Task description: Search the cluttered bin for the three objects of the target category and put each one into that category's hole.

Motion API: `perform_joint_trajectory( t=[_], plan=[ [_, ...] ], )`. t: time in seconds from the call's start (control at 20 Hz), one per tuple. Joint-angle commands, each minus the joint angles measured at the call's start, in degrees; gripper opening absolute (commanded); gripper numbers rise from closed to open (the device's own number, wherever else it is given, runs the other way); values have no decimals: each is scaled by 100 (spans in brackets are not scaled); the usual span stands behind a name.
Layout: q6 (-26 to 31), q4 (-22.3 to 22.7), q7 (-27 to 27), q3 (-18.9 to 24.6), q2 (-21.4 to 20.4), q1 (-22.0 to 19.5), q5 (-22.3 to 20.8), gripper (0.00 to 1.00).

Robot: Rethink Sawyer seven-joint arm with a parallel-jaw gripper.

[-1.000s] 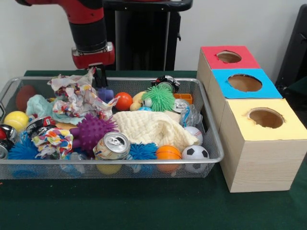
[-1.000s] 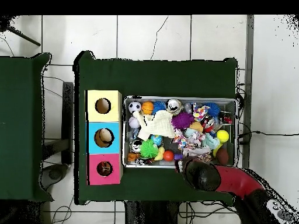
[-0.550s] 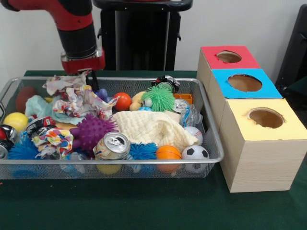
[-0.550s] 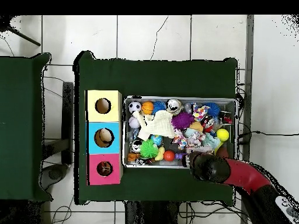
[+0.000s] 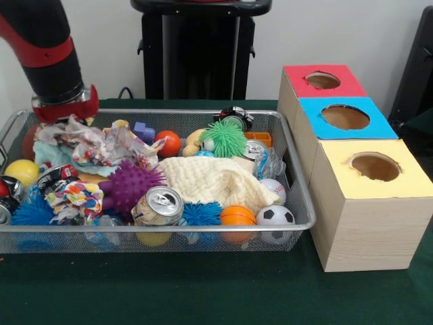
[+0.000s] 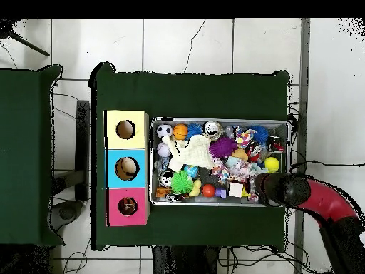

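From overhead I see all three box holes (image 6: 126, 167); the front view alone shows my gripper (image 5: 62, 115) buried in crumpled paper (image 5: 101, 143) at the bin's (image 5: 298, 203) corner, jaws hidden. No legible labels.

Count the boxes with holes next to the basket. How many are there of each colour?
red box: 1
blue box: 1
yellow box: 1
total: 3
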Motion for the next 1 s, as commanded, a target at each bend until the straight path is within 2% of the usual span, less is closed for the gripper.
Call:
perform_joint_trajectory(
  t=[0.05, 0.5, 0.65, 0.8, 1.0],
  plan=[
    [442, -924, -1946, 683, 424, -111, -479, 0],
    [138, -590, -1639, 776, 332, -200, -758, 0],
    [201, -429, -1609, 870, 38, -87, -798, 0],
    [561, -579, -1894, 1063, -135, 117, -823, 0],
    [786, -853, -2453, 1454, -60, 218, -842, 0]
  ],
)
